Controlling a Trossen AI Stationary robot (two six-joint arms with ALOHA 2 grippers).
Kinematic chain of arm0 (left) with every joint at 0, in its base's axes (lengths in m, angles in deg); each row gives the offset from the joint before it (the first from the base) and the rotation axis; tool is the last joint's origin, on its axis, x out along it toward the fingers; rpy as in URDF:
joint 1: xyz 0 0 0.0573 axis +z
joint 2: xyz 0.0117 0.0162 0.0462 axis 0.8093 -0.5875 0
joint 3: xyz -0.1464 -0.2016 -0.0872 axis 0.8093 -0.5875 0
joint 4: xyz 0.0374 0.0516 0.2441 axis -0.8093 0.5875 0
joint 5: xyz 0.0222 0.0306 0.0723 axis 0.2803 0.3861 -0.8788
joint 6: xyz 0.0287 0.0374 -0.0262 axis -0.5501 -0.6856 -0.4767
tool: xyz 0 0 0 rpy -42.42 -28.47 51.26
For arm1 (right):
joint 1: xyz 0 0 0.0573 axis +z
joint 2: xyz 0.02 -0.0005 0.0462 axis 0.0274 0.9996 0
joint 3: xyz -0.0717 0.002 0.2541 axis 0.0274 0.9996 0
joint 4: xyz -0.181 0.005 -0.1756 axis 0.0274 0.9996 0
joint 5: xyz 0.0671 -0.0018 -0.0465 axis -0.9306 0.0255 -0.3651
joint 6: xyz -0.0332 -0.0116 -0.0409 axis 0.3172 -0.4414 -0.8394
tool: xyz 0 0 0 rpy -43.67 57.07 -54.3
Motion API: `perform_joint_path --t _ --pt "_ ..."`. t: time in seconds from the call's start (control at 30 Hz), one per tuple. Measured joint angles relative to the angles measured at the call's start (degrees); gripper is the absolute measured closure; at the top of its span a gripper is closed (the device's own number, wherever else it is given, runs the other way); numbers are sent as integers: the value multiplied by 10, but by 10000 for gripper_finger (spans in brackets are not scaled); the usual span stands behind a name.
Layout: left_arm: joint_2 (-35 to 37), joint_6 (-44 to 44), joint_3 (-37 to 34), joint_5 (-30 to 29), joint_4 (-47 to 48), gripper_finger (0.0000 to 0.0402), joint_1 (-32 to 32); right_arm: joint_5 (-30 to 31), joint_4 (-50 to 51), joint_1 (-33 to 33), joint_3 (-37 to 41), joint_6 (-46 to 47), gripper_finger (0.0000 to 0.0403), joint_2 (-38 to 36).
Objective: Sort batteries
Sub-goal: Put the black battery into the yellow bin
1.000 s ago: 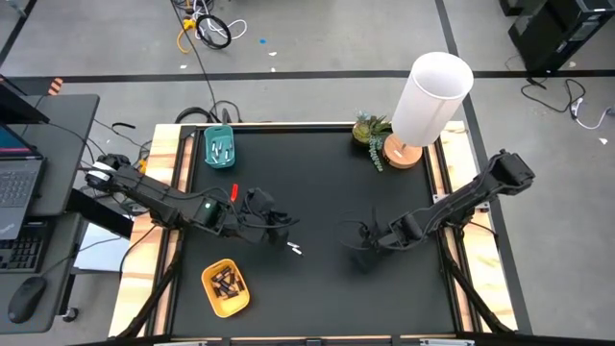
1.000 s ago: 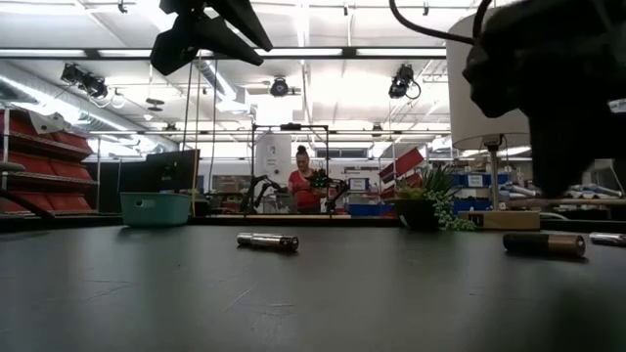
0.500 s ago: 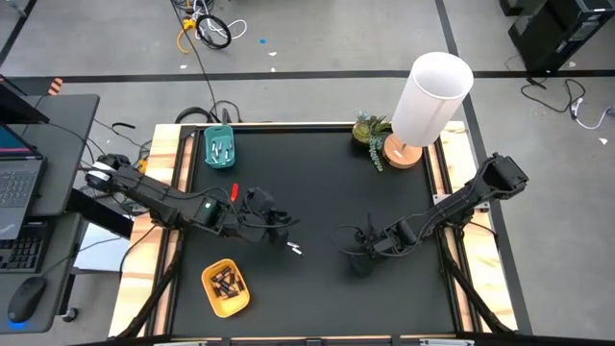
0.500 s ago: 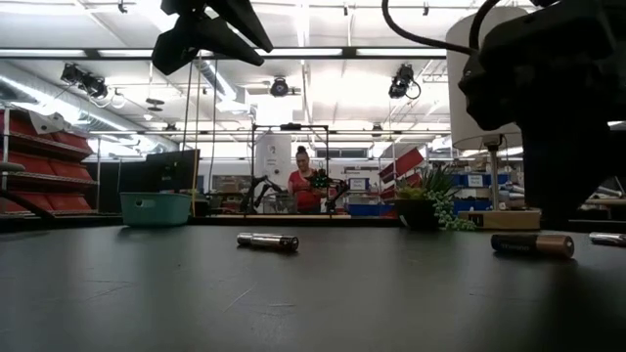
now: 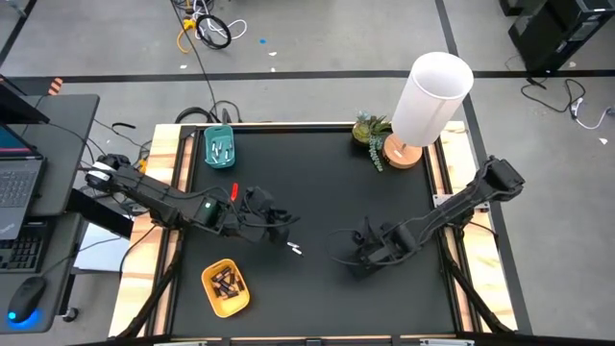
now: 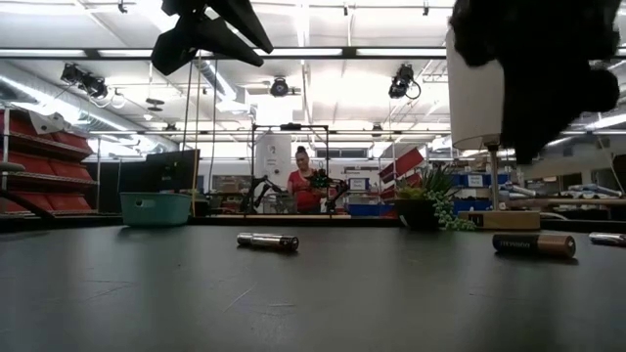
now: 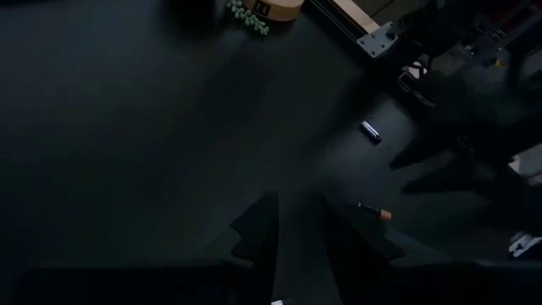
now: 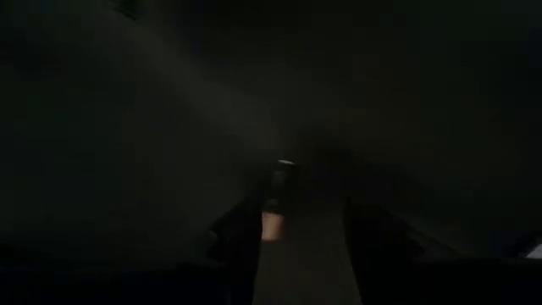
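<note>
Three loose batteries lie on their sides on the black mat: one (image 6: 267, 241) mid-table, one (image 6: 533, 243) at the right, one (image 6: 608, 238) at the picture's edge. My right gripper (image 6: 533, 147) hangs open just above the second battery (image 8: 275, 199), a finger to either side, clear of it. My left gripper (image 5: 281, 231) is raised over mid-table with a narrow gap (image 7: 298, 207) and nothing seen in it. A pale battery (image 5: 296, 249) lies near it. The teal tray (image 5: 219, 147) and the yellow tray (image 5: 225, 286) each hold batteries.
A lamp with a white shade (image 5: 430, 96) and a small plant (image 5: 370, 130) stand at the far right corner. The mat's near right (image 5: 404, 288) is bare. A person (image 6: 301, 186) stands in the room beyond the table.
My right gripper has risen off the table and drawn a little toward the near edge, tipping as it went. The battery beneath it slid slightly toward the table's left and now lies free.
</note>
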Motion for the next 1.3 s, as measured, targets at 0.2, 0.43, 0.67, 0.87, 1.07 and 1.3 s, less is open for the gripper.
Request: perform_joint_path --t 0.2,0.43,0.67,0.87,1.07,1.3 --pt "0 -3 0 -2 -2 298 5 -27 -62 -10 0 -20 250 55" --pt "0 0 0 10 -3 298 4 -32 -65 -10 0 -17 251 76" --pt "0 -1 0 12 -2 298 4 -55 -58 -20 7 -12 252 71" --pt "0 0 0 17 -1 298 3 -59 -90 -22 39 -7 252 71" --pt "0 0 0 22 -1 298 3 -78 -179 -24 115 11 253 67" --pt "0 0 0 21 -1 298 3 -83 -183 -30 131 -45 316 65"
